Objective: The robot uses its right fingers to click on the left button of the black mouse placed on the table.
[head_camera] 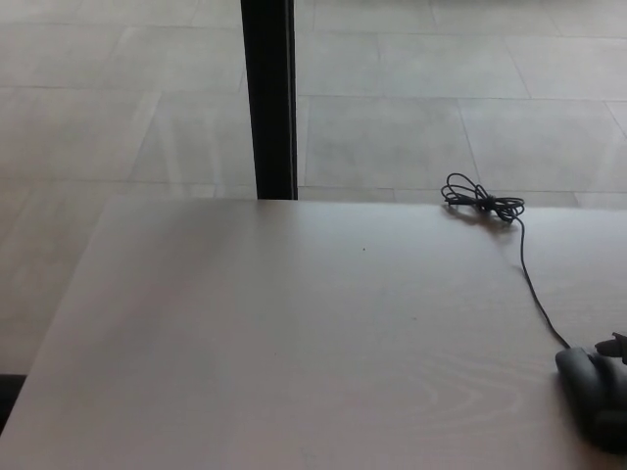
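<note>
Mouse (594,394) just below-left of right hand (617,345); hand mostly cropped, finger state unreadable. Prob. pre-click; next: press left btn.

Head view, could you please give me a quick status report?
Left hand out of view. Right hand barely visible at the frame edge by the black mouse; state unclear. Cable trails to a bundle. Nothing in the way.

A single head view looks down and forward over the table (294,343) toward the tiled floor (411,117) beyond
</note>
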Motion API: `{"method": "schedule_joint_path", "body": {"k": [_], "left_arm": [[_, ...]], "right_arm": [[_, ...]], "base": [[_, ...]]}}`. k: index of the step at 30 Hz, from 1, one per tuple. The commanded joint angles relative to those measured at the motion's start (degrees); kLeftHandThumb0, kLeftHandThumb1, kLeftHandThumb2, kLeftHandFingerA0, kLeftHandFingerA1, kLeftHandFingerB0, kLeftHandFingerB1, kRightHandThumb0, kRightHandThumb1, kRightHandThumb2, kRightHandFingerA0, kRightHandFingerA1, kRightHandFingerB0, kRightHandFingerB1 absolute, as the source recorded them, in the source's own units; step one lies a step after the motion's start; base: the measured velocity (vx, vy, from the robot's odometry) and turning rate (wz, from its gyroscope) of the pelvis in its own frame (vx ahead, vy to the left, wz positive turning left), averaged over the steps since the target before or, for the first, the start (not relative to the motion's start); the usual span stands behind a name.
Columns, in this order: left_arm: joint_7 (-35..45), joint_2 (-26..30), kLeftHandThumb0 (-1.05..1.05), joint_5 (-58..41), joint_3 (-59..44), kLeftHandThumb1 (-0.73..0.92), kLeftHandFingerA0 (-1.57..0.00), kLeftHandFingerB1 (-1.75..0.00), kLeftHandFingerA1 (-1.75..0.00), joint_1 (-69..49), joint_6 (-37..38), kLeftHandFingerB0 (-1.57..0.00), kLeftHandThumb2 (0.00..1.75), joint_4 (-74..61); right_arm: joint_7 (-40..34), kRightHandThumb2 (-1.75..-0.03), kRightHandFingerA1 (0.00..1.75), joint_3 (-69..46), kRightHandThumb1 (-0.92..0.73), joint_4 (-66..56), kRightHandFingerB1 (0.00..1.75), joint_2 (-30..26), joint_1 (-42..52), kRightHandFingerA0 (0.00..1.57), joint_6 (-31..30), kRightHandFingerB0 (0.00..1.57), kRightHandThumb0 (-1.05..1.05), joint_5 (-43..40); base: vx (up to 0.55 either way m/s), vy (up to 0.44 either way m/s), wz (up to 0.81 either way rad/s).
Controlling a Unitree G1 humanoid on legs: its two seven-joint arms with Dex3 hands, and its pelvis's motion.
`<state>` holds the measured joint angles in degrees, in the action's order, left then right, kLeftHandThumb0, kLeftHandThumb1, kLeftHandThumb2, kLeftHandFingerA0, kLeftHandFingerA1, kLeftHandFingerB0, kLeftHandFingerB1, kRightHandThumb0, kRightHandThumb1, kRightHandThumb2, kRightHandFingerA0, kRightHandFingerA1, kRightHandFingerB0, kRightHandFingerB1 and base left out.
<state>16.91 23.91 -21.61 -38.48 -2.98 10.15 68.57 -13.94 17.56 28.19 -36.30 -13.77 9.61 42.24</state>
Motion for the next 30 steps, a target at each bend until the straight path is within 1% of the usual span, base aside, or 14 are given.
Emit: {"method": "schedule_joint_path", "body": {"k": [1,13,14,16,17,18,19,20,21,26,27,28,29,30], "left_arm": [[0.6,1.0,-0.84,-0.6,0.2,0.92,-0.66,-0.44,-0.54,-0.6,1.5,-0.47,0.76,-0.4],[0.1,0.6,-0.84,-0.4,0.5,0.92,-0.60,-0.45,-0.53,-1.4,1.6,-0.43,0.81,-1.0],[-0.3,0.6,-0.78,-0.7,0.2,0.76,-0.59,-0.56,-0.63,-1.2,1.3,-0.41,1.16,-0.9],[-0.1,0.7,-0.80,-1.2,-0.1,0.76,-0.58,-0.56,-0.63,-0.8,0.6,-0.40,1.16,-0.4],[0.2,0.8,-0.86,-1.2,-0.2,0.92,-0.61,-0.46,-0.55,-0.8,0.7,-0.44,0.79,-0.2],[0.3,0.9,-0.84,-1.5,-0.5,0.92,-0.65,-0.46,-0.56,-0.6,0.2,-0.46,0.76,-0.1],[-0.3,0.9,-0.78,-0.9,0.0,0.77,-0.61,-0.56,-0.64,-0.7,0.9,-0.42,1.17,-0.5],[-0.4,0.9,-0.83,-0.3,0.5,0.92,-0.67,-0.43,-0.53,-1.0,1.5,-0.45,0.79,-0.7],[-0.2,1.0,-0.78,-0.1,0.7,0.79,-0.58,-0.56,-0.63,-1.1,1.7,-0.39,1.18,-0.8],[0.4,1.2,-0.80,-1.3,-0.2,0.77,-0.63,-0.56,-0.64,-0.6,1.2,-0.42,1.16,-0.1],[0.5,1.1,-0.86,-1.1,0.0,0.92,-0.64,-0.45,-0.54,-0.8,1.3,-0.44,0.80,-0.5],[0.6,1.1,-0.80,-1.2,-0.1,0.76,-0.62,-0.57,-0.64,-0.8,1.3,-0.43,1.16,-0.4],[0.6,0.9,-0.84,-1.2,0.0,0.92,-0.66,-0.46,-0.55,-0.9,1.5,-0.46,0.77,-0.6],[0.5,0.9,-0.82,-1.2,0.0,0.92,-0.65,-0.46,-0.55,-0.9,1.6,-0.46,0.77,-0.5]], "right_arm": [[-2.0,-0.63,0.39,1.5,-0.74,-0.7,0.35,0.8,0.1,0.31,1.8,0.49,-0.74,1.7],[0.5,-0.64,0.40,3.0,-0.79,-4.6,0.34,1.1,0.1,0.28,-1.0,0.45,-0.77,3.9],[-0.5,-0.63,0.41,3.0,-0.77,-4.3,0.34,0.8,0.5,0.30,-0.7,0.47,-0.76,4.2],[-2.6,-0.64,0.42,3.3,-0.77,-2.4,0.35,0.5,0.3,0.31,0.6,0.47,-0.75,4.8],[-1.6,-0.64,0.40,2.7,-0.77,-1.7,0.35,0.6,0.6,0.29,0.4,0.46,-0.76,3.6],[-1.8,-0.63,0.40,2.6,-0.77,-1.3,0.34,0.4,0.6,0.30,0.4,0.46,-0.75,3.6],[-2.5,-0.63,0.41,2.2,-0.77,-0.4,0.34,0.2,0.9,0.29,0.5,0.47,-0.76,3.5],[-2.6,-0.64,0.41,2.1,-0.77,-0.4,0.35,0.1,0.9,0.30,0.1,0.47,-0.77,3.6],[-3.0,-0.64,0.42,2.1,-0.77,0.1,0.34,0.1,0.9,0.31,0.0,0.48,-0.78,4.0],[-2.9,-0.63,0.40,1.7,-0.77,0.4,0.33,-0.2,1.3,0.28,-0.4,0.46,-0.77,4.0],[-2.7,-0.64,0.40,1.9,-0.77,0.1,0.34,-0.2,1.2,0.27,-0.8,0.45,-0.78,4.5],[-3.3,-0.64,0.40,1.7,-0.76,0.2,0.34,0.0,1.4,0.29,-0.3,0.46,-0.77,4.1],[-3.0,-0.64,0.40,1.8,-0.78,-0.2,0.34,-0.1,1.5,0.28,-0.5,0.46,-0.79,4.3],[-3.4,-0.63,0.40,1.8,-0.77,-0.4,0.35,0.1,1.6,0.30,-0.4,0.47,-0.79,4.4]], "base": [[0.00,0.000,0.00],[0.00,0.000,0.00],[0.00,0.000,0.00],[0.00,0.000,0.00],[0.00,0.000,0.00],[0.00,0.000,0.00],[0.00,0.000,0.00],[0.00,0.000,0.00],[0.00,0.000,0.00],[0.00,0.000,0.00],[0.00,0.000,0.00],[0.00,0.000,0.00],[0.00,0.000,0.00],[0.00,0.000,0.00]]}}
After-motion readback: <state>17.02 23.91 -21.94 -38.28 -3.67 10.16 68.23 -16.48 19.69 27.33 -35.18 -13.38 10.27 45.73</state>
